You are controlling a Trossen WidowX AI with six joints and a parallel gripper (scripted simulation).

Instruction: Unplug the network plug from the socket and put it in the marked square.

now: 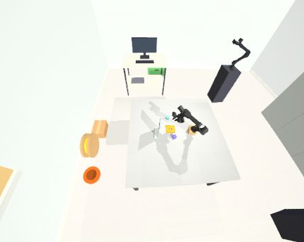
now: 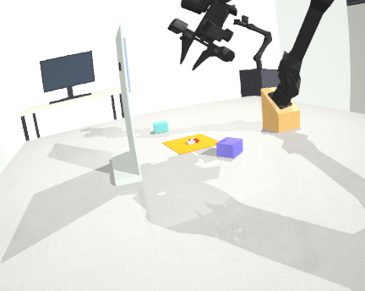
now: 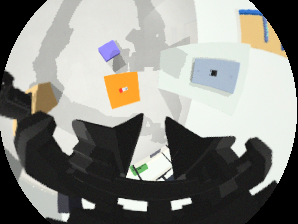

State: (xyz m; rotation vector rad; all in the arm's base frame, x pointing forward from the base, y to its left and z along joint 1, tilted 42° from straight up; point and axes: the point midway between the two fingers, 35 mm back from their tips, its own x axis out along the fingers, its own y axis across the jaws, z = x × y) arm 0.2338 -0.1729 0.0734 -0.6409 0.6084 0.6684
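The black gripper [image 2: 194, 54] hangs high above the white tabletop [image 2: 200, 237], fingers partly apart, holding nothing; the small white-and-red plug [image 2: 193, 141] lies on the orange square [image 2: 177, 145].

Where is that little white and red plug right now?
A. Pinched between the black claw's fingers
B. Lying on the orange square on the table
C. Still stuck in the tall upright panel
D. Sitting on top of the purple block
B. The plug lies on the orange square on the table, while the gripper hangs high above it with nothing between its fingers, beside the upright panel.
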